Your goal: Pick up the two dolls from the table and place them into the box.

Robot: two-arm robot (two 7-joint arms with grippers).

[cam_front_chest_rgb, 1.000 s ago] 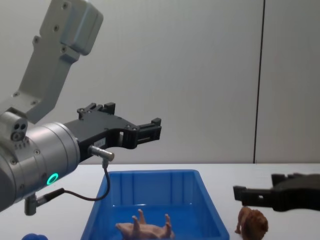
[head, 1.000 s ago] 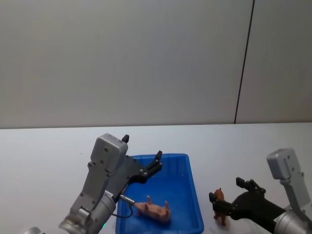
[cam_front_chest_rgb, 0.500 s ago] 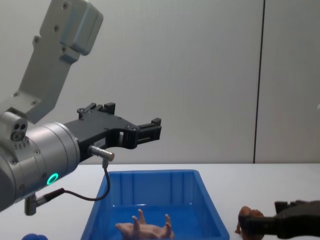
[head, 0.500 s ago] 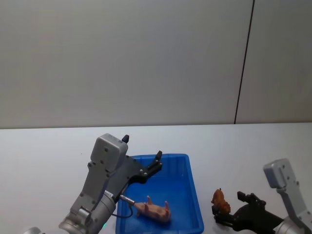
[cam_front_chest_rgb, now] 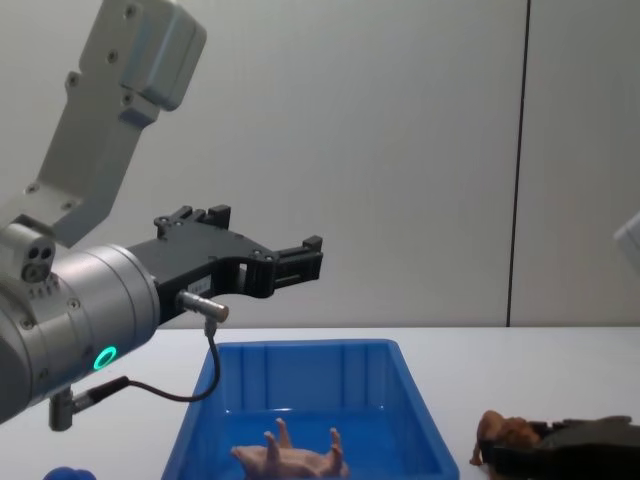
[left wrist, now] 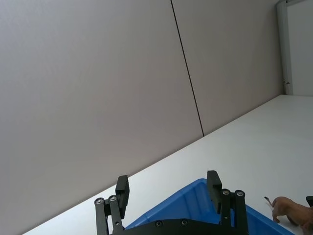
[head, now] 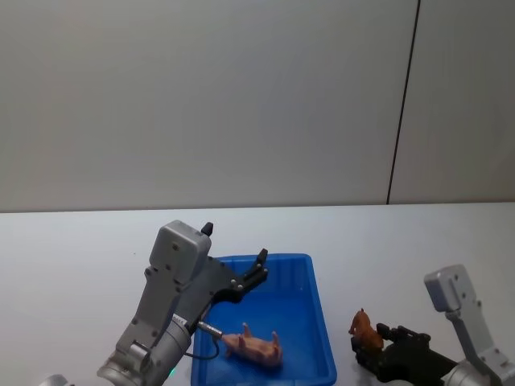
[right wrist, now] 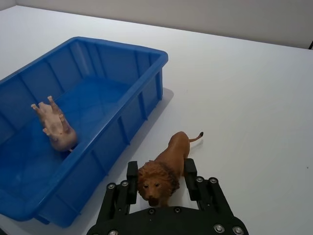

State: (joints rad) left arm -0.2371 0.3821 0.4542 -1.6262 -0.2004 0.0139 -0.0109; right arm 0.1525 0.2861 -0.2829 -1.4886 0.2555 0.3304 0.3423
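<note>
The brown lion [right wrist: 164,166] stands on the white table [right wrist: 254,98] just right of the blue box [right wrist: 146,93]. My right gripper [right wrist: 161,170] is half open and closing, low over the table, one finger on each side of the lion's mane and shoulders. The head view has the lion [head: 364,328] at the tips of the right gripper [head: 368,341]; the chest view puts the lion [cam_front_chest_rgb: 503,431] beside the box [cam_front_chest_rgb: 300,352]. The pink pig [head: 256,346] lies on its back inside the box [head: 323,318], legs up. My left gripper [left wrist: 167,185] hangs open and empty above the box's left side.
A small blue rounded object [cam_front_chest_rgb: 63,472] sits at the near left of the table. Bare white tabletop lies behind and to the right of the box. A plain grey wall with a dark vertical seam [head: 402,104] stands behind the table.
My right gripper has come down from above the lion to table height, so its fingers now flank the lion. The left arm, pig and box have not moved.
</note>
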